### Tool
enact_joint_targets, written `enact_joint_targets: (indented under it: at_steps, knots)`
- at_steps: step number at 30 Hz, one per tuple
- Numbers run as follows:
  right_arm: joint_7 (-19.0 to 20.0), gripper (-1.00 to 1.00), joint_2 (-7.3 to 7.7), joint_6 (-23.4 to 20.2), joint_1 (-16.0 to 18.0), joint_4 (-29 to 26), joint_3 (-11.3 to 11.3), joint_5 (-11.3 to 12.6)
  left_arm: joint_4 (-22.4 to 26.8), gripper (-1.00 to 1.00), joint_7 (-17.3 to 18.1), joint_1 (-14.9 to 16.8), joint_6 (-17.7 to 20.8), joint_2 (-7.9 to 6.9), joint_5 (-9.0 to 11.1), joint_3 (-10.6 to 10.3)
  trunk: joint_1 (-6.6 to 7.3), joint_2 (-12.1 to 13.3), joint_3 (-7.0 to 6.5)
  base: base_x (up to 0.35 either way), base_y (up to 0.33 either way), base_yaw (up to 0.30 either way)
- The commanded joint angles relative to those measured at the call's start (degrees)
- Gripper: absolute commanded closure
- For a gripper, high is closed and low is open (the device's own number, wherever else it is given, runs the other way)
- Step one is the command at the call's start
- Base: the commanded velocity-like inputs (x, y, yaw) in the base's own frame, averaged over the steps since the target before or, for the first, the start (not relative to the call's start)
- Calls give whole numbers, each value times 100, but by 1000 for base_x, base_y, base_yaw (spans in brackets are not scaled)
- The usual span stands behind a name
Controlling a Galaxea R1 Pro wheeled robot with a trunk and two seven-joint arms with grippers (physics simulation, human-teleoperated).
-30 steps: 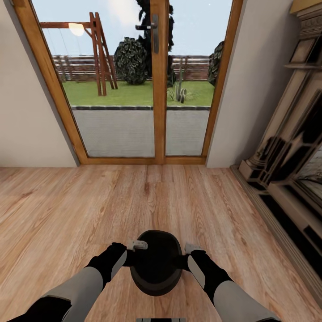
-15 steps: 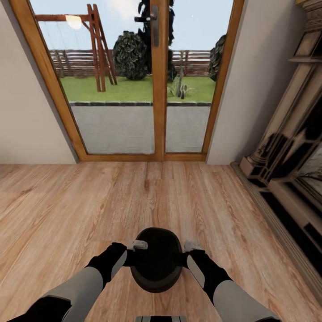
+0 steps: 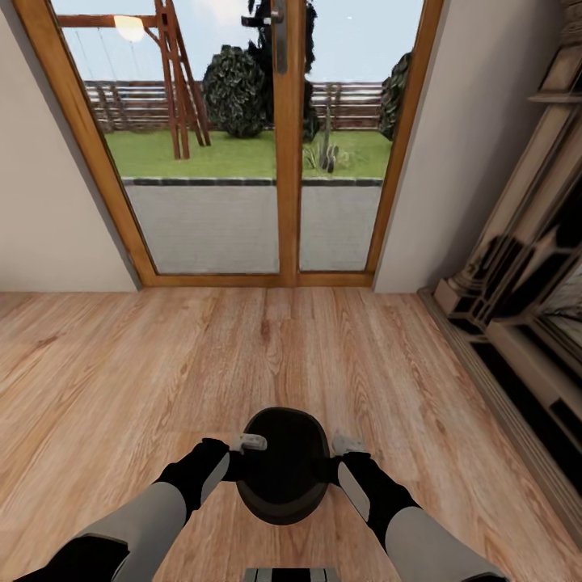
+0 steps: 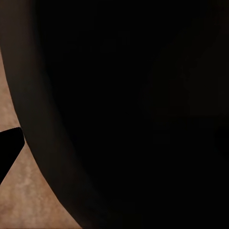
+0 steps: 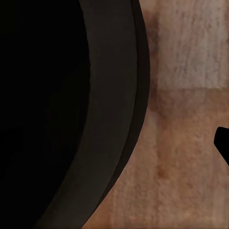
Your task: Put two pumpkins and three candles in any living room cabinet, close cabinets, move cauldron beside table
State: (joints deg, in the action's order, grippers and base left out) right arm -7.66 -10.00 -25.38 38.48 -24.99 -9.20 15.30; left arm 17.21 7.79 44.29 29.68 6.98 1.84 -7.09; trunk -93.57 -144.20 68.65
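Currently the cauldron (image 3: 282,467) stands between both our arms, on the wood floor (image 3: 121,364) and directly in front of the glazed wooden door (image 3: 287,145). The cauldron is black, round and wide-mouthed, and its opening faces up toward the head camera.

The left gripper (image 3: 239,449) sits against the cauldron's side nearest the left wall (image 3: 40,202). The right gripper (image 3: 339,451) sits against the opposite side, toward the ornate fireplace (image 3: 517,307). We cannot tell whether either gripper is clamped on the rim or merely pressed against it, since the fingertips are hidden behind the pot's body in the head view.

From the left wrist camera, we see the dark cauldron (image 4: 133,114) wall at close range, with a strip of floor (image 4: 28,200) beside it. From the right wrist camera, we see the cauldron (image 5: 95,119) rim curving over the floor (image 5: 186,119) planks.

Beyond the door glass we see a paved strip (image 3: 210,222), a lawn (image 3: 242,153), a swing frame (image 3: 174,81) and a fence (image 3: 129,105).
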Motion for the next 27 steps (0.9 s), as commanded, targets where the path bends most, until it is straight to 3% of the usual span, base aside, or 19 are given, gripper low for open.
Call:
enact_joint_targets:
  at_steps: [1, 20, 27]
  knots:
    - [-54, -100, 0, -20, 2, -10, -24, 60, 10, -100, 7, 1, 29, -3, 18, -29, 1, -2, 5, 0, 0, 0]
    - [-58, -100, 0, -17, 2, -13, -29, 60, 19, -100, 12, 1, 33, -3, 18, -29, -4, -5, 49, 0, 0, 0]
    - [-56, -100, 0, 211, 2, -15, -36, 60, 26, -100, 12, 1, 34, -11, 18, -29, -4, -5, 49, 0, 0, 0]
